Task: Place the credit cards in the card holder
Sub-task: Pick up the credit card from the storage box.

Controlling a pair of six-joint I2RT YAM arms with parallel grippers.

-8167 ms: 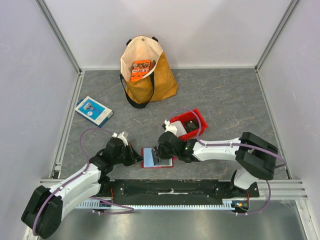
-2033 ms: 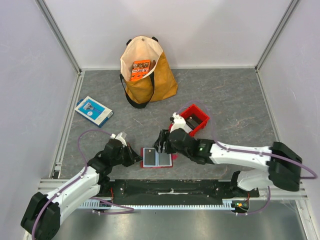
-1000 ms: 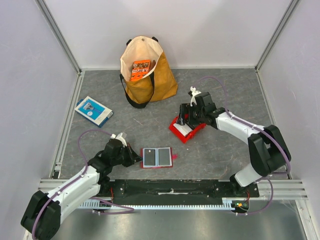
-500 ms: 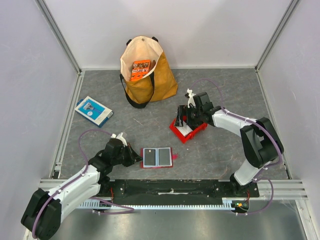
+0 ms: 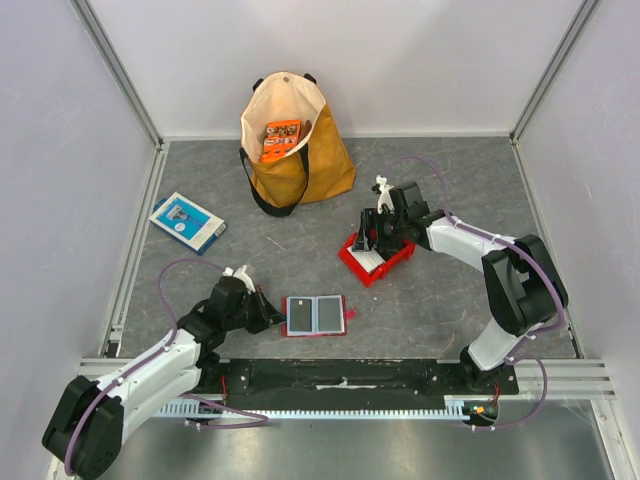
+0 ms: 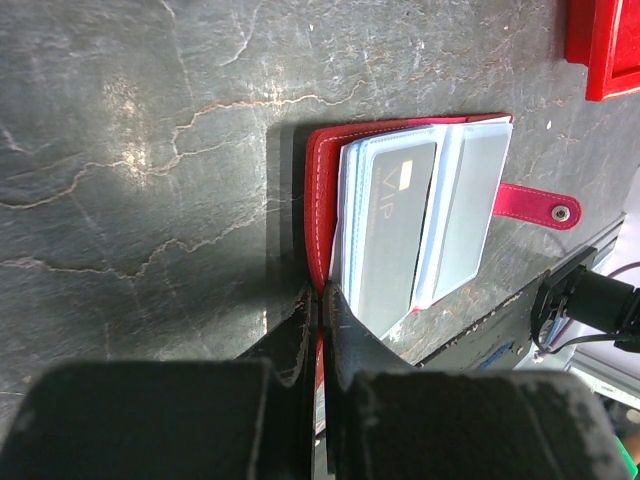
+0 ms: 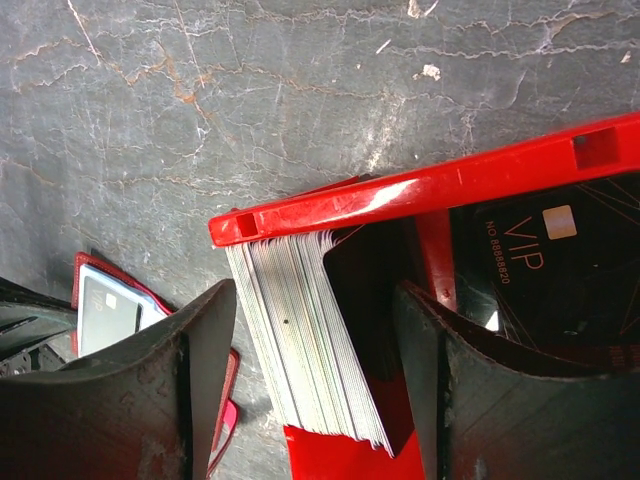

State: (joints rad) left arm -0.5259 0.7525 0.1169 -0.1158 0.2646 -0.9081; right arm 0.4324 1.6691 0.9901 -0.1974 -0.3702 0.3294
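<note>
- Right wrist view: the right gripper (image 7: 312, 300) hangs at the red bin (image 7: 400, 195), jaws apart astride the stacked credit cards (image 7: 300, 340); fetching another card is the step in hand.
- Next, I judge, it must pinch one card only.
- The left gripper (image 6: 320, 312) is clamped on the open card holder (image 6: 322, 200), near the table's (image 5: 450, 180) near edge.
- Two seconds earlier the right gripper was at the card holder.

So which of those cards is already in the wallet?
The dark VIP card tucked in a sleeve of the open wallet. The rest sit in the red bin: a whitish stack and a second dark card.
</note>
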